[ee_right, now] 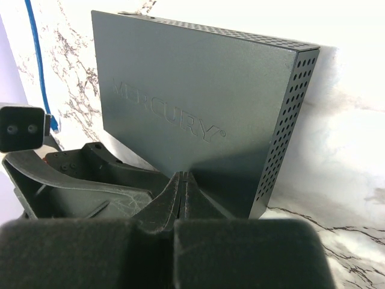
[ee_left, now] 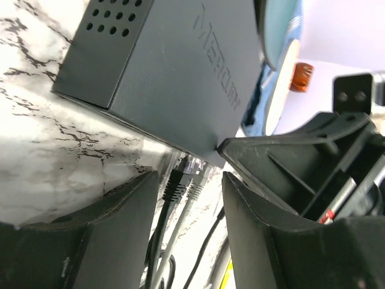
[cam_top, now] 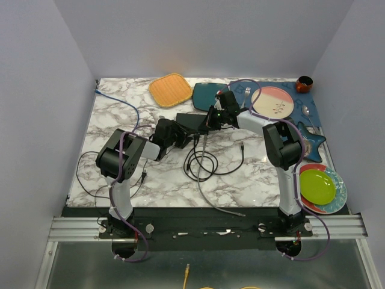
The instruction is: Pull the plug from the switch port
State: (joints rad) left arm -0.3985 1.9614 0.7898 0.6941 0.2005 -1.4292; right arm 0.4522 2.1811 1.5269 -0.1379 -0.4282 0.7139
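The switch (cam_top: 191, 122) is a flat matte-black box lying mid-table; it also shows in the left wrist view (ee_left: 174, 66) and the right wrist view (ee_right: 192, 90). A black plug (ee_left: 174, 183) and a grey plug (ee_left: 195, 189) sit side by side in its ports. My left gripper (ee_left: 189, 201) is open, with one finger on each side of the two plugs and not touching them. My right gripper (ee_right: 185, 176) is shut, its tips resting on the switch's top face. In the top view the left gripper (cam_top: 177, 133) is at the switch's near-left edge and the right gripper (cam_top: 213, 117) at its right end.
Black and grey cables (cam_top: 204, 159) coil in front of the switch. A blue cable (cam_top: 123, 102) runs at the left. A teal square plate (cam_top: 209, 95), an orange mat (cam_top: 170, 90) and a pink plate (cam_top: 274, 101) lie behind. Stacked plates (cam_top: 317, 186) sit at the right edge.
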